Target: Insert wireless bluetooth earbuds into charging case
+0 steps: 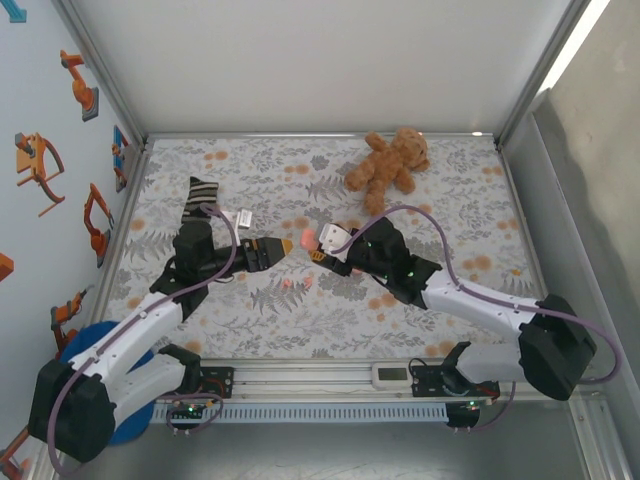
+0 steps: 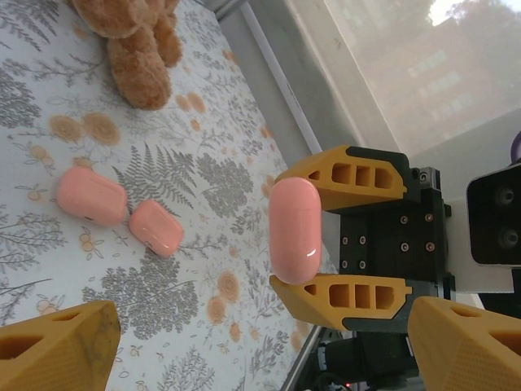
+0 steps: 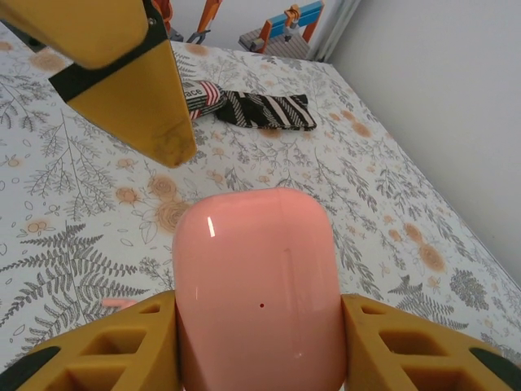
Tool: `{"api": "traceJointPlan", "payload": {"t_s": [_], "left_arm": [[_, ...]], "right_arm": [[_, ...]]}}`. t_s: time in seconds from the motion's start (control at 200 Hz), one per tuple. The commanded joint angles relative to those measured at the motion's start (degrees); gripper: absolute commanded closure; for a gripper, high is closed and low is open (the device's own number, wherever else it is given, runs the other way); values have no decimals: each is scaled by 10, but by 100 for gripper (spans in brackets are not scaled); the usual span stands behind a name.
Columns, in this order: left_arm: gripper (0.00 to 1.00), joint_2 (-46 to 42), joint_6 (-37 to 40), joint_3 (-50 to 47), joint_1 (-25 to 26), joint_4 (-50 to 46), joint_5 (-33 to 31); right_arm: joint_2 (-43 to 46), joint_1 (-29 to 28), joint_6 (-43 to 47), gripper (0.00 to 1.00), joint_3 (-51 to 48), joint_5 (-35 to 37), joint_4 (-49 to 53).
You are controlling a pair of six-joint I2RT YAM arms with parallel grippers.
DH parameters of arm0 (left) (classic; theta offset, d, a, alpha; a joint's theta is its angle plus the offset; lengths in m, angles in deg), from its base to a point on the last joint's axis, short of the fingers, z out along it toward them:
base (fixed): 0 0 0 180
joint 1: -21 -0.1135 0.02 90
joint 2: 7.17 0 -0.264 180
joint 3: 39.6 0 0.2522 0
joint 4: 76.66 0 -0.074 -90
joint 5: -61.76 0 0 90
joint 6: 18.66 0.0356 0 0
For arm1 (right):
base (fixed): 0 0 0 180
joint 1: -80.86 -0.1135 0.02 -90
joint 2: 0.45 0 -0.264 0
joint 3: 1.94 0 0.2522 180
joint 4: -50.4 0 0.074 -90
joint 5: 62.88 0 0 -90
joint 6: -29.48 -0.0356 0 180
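The right arm's fingers (image 3: 256, 346) are closed on a pink case (image 3: 256, 277), one finger pressed against each of its sides. It hangs above the table (image 1: 250, 165), clear of the fern-and-flower cloth that covers it. From the left wrist the same case (image 2: 295, 232) stands out as a smooth rounded pill between the two yellow fingers (image 2: 346, 175), and it looks closed.

The left arm's fingers (image 1: 275, 250) are spread wide with nothing between them. They point at the held case from just beside it, and one of them (image 3: 130, 73) looms in front of the right wrist's camera.

Two more cases (image 2: 91, 195) lie side by side on the cloth beyond the held one, so close together that I can't tell whether they touch.

The earbuds (image 1: 295, 287) are tiny pink nubs lying loose on the cloth, a little nearer the arm bases than the two sets of fingers. One small pink bit (image 3: 118, 303) also shows on the cloth just past the right arm's finger.

A teddy bear (image 1: 390, 160) lies near the far edge of the table. A striped sock (image 1: 200, 195) sits on the left side, behind the left arm.
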Motion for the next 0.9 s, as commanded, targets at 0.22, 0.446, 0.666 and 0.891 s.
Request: {"api": "traceJointPlan", "payload": {"t_s": [0.22, 0.446, 0.666, 0.891], "left_arm": [[14, 71, -14, 55, 49, 68, 21], [24, 113, -16, 75, 70, 76, 21], [38, 136, -27, 81, 77, 97, 30], [49, 150, -32, 80, 79, 108, 34]], "right_arm": [[23, -2, -3, 61, 1, -3, 9], [24, -5, -2, 61, -6, 6, -1], [23, -5, -4, 61, -10, 15, -5], [19, -6, -5, 61, -7, 25, -4]]}}
